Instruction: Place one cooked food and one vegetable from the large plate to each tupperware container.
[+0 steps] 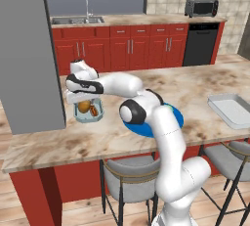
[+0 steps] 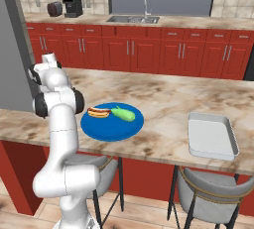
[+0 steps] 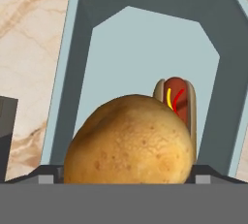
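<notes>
The gripper (image 1: 84, 103) grips a potato (image 3: 128, 143) over the small tupperware container (image 1: 100, 114), where a hot dog (image 3: 176, 98) lies. Beyond, on the counter (image 2: 163, 96), the large plate (image 2: 109, 126) carries another hot dog (image 2: 98, 112) and a green vegetable (image 2: 123, 114); the rectangular container (image 2: 212, 136) sits well apart.

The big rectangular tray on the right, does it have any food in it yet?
No. In the right base view the rectangular tray is bare inside, while a hot dog and a green vegetable lie on the blue plate.
</notes>
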Controlling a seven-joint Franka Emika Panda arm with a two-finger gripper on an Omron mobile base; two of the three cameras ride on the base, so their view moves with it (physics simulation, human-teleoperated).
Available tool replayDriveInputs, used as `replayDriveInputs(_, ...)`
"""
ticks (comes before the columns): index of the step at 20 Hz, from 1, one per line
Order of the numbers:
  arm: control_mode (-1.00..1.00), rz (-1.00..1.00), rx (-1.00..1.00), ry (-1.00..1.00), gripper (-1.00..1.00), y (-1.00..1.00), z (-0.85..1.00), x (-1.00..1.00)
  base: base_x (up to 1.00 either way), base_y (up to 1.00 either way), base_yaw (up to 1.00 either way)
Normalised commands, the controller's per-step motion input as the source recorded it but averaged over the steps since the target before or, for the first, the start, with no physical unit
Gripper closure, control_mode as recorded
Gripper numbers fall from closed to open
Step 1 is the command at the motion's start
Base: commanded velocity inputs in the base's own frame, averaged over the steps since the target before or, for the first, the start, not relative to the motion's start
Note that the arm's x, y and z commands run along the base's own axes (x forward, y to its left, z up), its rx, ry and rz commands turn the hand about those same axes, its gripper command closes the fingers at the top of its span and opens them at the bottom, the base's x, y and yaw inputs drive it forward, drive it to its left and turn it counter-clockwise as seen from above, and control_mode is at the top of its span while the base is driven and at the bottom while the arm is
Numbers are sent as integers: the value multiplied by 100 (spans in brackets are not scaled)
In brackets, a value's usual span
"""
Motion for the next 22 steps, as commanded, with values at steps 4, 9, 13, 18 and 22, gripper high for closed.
replayDriveInputs(4, -100, 0, 0, 0, -100, 0, 0, 0, 0, 0, 0)
replayDriveInputs(9, -100, 0, 0, 0, -100, 0, 0, 0, 0, 0, 0)
replayDriveInputs(13, -100, 0, 0, 0, -100, 0, 0, 0, 0, 0, 0)
replayDriveInputs(18, -100, 0, 0, 0, -100, -4, 0, 0, 0, 0, 0)
replayDriveInputs(22, -100, -5, 0, 0, -100, -45, -1, -24, 0, 0, 0)
